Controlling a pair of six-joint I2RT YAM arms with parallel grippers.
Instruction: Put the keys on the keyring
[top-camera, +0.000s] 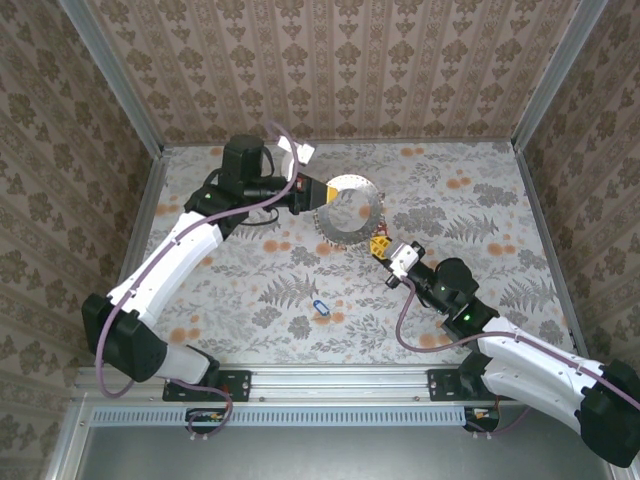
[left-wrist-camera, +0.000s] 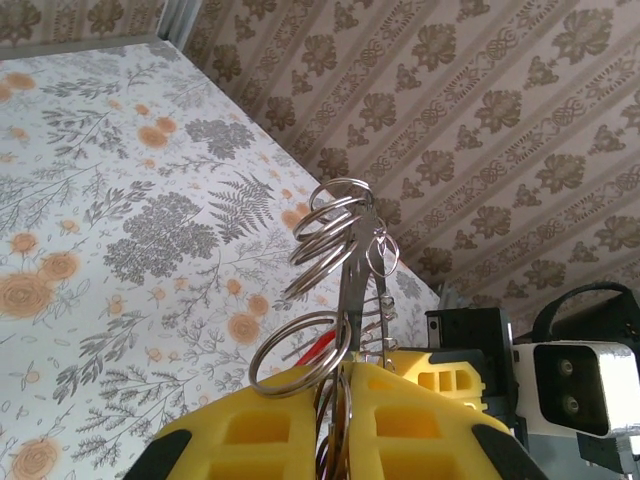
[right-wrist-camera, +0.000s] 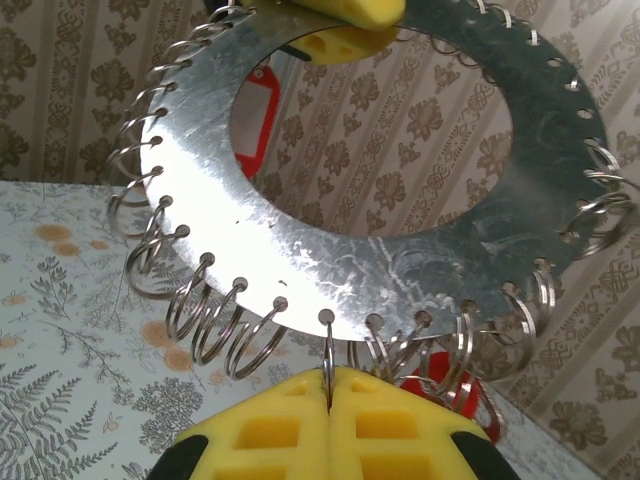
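The left gripper (left-wrist-camera: 345, 378) has its yellow fingers pressed together on the rim of the keyring (right-wrist-camera: 330, 265), a flat metal plate with a round hole in the middle and split rings threaded through small holes all along its outer edge; seen from the left wrist, the plate stands edge-on, rising straight out from between the fingertips, with rings fanned to either side of it; the plate is held up off the table (top-camera: 250, 290), its broad face turned toward the right wrist camera; the right gripper (right-wrist-camera: 328, 392) meets the plate at the rim opposite the left fingers; its two yellow fingers are closed with no gap, nipping one split ring that hangs from the rim just above the fingertips, with other rings hanging just left and right of it; a red piece (right-wrist-camera: 437, 372) shows behind the rings just to the right of the right fingers, and whether it is a key's tag cannot be told; a blue-tagged key (top-camera: 320, 307) lies flat on the table, well apart from both pairs of fingers and nearer the right ones.
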